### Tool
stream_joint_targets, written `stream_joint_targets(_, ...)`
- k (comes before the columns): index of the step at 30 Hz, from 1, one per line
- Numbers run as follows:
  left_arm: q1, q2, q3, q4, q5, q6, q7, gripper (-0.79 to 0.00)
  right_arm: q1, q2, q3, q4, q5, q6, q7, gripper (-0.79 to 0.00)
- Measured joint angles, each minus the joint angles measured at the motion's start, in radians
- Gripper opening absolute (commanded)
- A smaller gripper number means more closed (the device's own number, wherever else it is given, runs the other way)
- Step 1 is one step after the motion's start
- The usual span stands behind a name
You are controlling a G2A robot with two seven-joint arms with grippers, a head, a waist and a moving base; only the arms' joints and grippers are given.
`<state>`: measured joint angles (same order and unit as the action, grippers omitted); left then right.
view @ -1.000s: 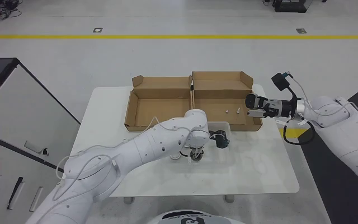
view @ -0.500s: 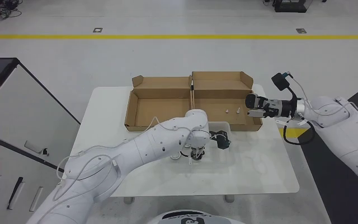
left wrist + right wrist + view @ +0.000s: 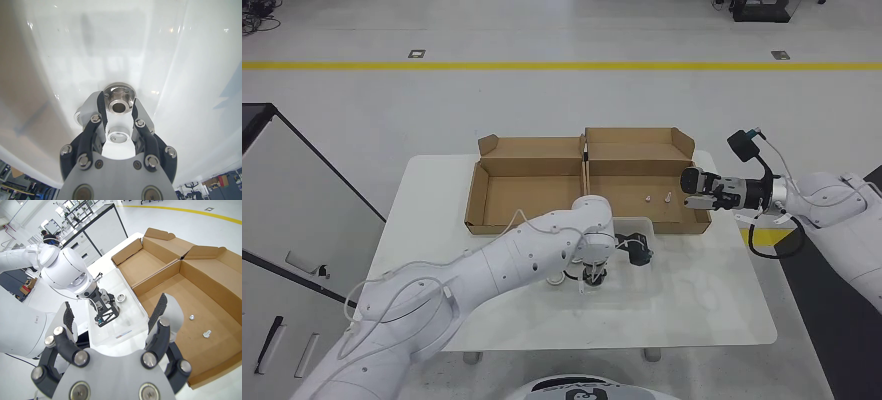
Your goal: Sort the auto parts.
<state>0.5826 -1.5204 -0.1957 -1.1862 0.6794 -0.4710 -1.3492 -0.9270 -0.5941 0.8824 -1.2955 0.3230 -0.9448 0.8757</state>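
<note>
The left end effector (image 3: 118,98) has shifted slightly inside the clear plastic bin (image 3: 647,292) on the white surface (image 3: 712,300); the right arm has kept still. The left end effector's pads stand part open around a flanged steel hub (image 3: 119,107) standing on the bin floor, with a plain aluminium ring (image 3: 118,134) just beside it. The right end effector (image 3: 689,187) hangs spread wide over the right brown cardboard box (image 3: 208,291), which holds a small silver bolt (image 3: 191,317) and a small pale fitting (image 3: 207,334).
</note>
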Motion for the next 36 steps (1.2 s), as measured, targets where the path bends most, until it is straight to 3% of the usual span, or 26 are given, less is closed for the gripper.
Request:
stream_joint_targets(32,0.013,0.001,-0.005,0.02,0.016,-0.016,0.017,-0.446,0.0,0.0,0.0,0.0,0.0,0.0,0.0,0.0)
stream_joint_targets(34,0.014,0.0,-0.004,0.022,0.018,-0.017,0.017,-0.499,0.0,0.0,0.0,0.0,0.0,0.0,0.0,0.0)
stream_joint_targets(36,0.012,-0.002,-0.001,0.026,0.027,-0.019,0.019,-0.683,0.0,0.0,0.0,0.0,0.0,0.0,0.0,0.0)
